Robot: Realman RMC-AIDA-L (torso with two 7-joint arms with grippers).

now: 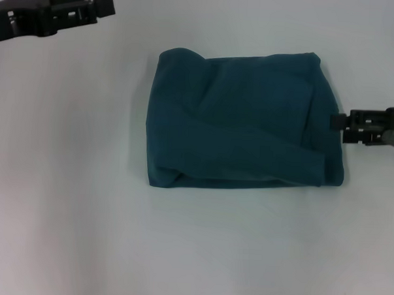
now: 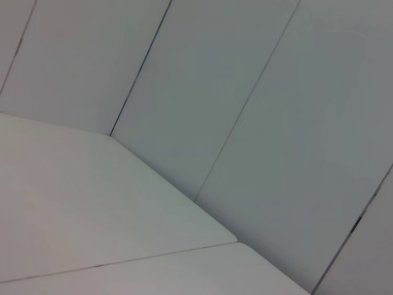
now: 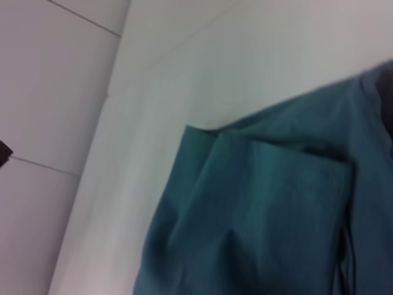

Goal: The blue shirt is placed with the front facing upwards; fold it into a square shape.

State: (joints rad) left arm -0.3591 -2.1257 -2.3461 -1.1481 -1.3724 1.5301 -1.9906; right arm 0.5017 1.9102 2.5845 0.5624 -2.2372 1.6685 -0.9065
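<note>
Blue shirt (image 1: 241, 120) folded into a rough rectangle, lying flat mid-table (image 1: 70, 201), plain teal side up. Right claw (image 1: 337, 119) just beside shirt's right edge, apparently touching nothing; fully open. Left claw (image 1: 106, 5) well apart from shirt, far-left, empty; opening impossible to tell.

Bright, even overhead light, faint shadow under the blue shirt (image 1: 244, 120), soft blur in the right wrist view

Plain white table (image 1: 70, 201); beyond its far edge, pale wall panels (image 2: 245, 92) with thin dark seams.
</note>
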